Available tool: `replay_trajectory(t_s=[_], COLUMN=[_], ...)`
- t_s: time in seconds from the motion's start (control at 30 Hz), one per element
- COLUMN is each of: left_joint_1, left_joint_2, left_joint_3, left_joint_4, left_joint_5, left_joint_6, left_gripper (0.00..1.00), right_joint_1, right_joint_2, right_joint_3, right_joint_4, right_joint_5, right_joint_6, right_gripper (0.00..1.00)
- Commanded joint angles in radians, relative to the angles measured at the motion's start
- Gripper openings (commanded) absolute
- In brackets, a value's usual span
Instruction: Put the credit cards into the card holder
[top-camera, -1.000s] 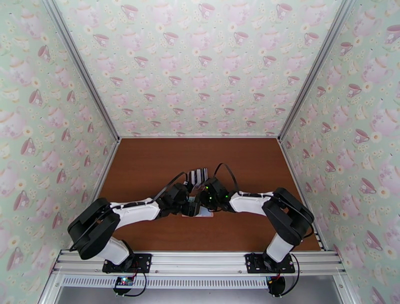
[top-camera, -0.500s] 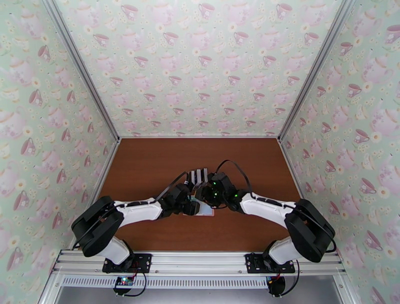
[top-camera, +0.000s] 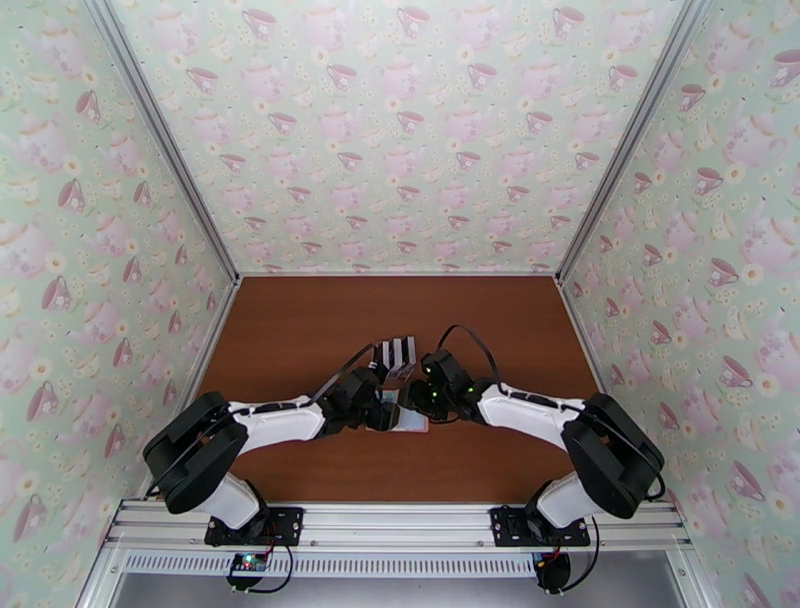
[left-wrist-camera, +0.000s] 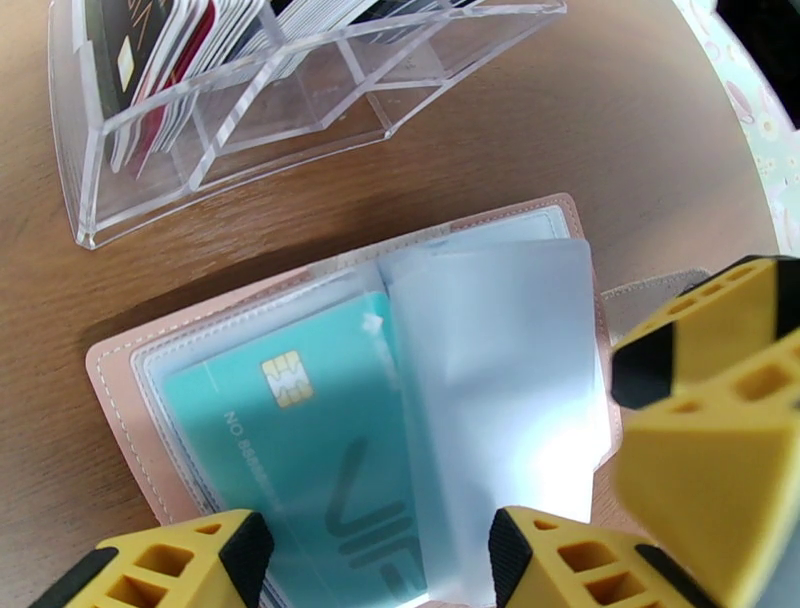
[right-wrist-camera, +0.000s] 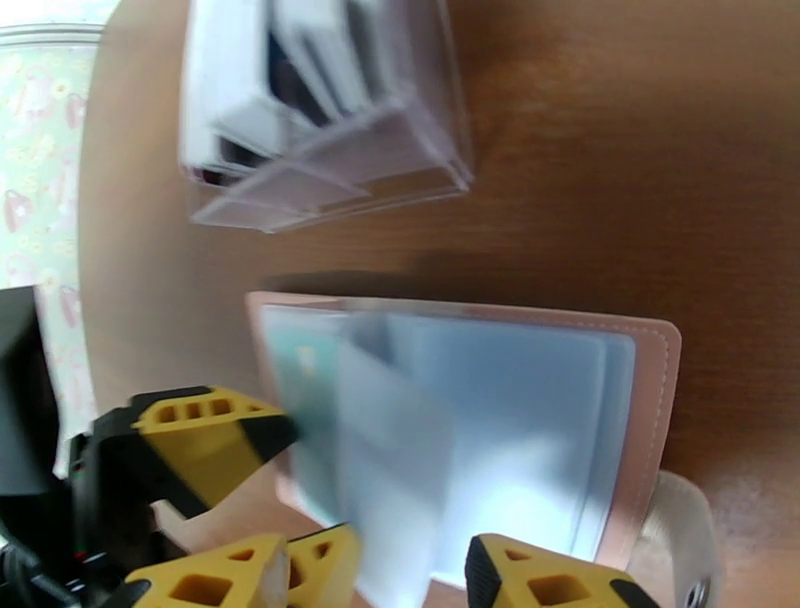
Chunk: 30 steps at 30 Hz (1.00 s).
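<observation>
Brown bench (top-camera: 300, 330): the pink holder (left-wrist-camera: 110, 375) lies open near the front, one teal card (left-wrist-camera: 300, 450) pocketed. The right claw (right-wrist-camera: 410, 555) has shifted outward and stands parted over a loose sleeve (right-wrist-camera: 400, 460), likely done inserting. The left claw (left-wrist-camera: 375, 545) spreads wide at the holder's near edge. Cards (left-wrist-camera: 170, 50) remain in the rack (left-wrist-camera: 300, 120).

1. one pink card holder (left-wrist-camera: 112, 385) is lying open on the one bench (top-camera: 300, 330).
2. one teal card (left-wrist-camera: 290, 430) is sitting inside one of its pockets.
3. one clear rack (left-wrist-camera: 250, 130) is standing near the holder. it is carrying a tight row of cards (left-wrist-camera: 180, 40), packed too close for counting.
4. two pincers are hanging over the holder: the left pincer (left-wrist-camera: 370, 570) and the right pincer (right-wrist-camera: 400, 575).
5. several pale sleeves (left-wrist-camera: 500, 360) are overlapping in the holder, their number blurring past telling.
</observation>
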Motion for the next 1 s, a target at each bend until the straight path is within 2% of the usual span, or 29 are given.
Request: replay_trajectory(t_s=[0.0,0.4,0.7,0.97], left_joint_1=[0.002,0.002,0.004,0.011], left_joint_2=[0.094,0.073,0.007,-0.018], left_joint_3=[-0.06,-0.022,0.085,0.151], left_joint_4=[-0.213,-0.257,-0.352,-0.364], left_joint_5=[-0.018,-0.011,0.0,0.034], left_joint_6=[-0.019,-0.009,0.003,-0.003], left_gripper=[0.66,0.67,0.69,0.7], right_joint_1=[0.0,0.001,0.001,0.025], right_joint_2=[0.023,0.052,0.002,0.015], right_joint_3=[0.036,0.069,0.068,0.071], right_joint_4=[0.003,0.055,0.076,0.115], right_joint_5=[0.003,-0.039,-0.066,-0.086], right_joint_6=[-0.029,-0.016,0.018,0.048], right_gripper=[0.52,0.52,0.52,0.52])
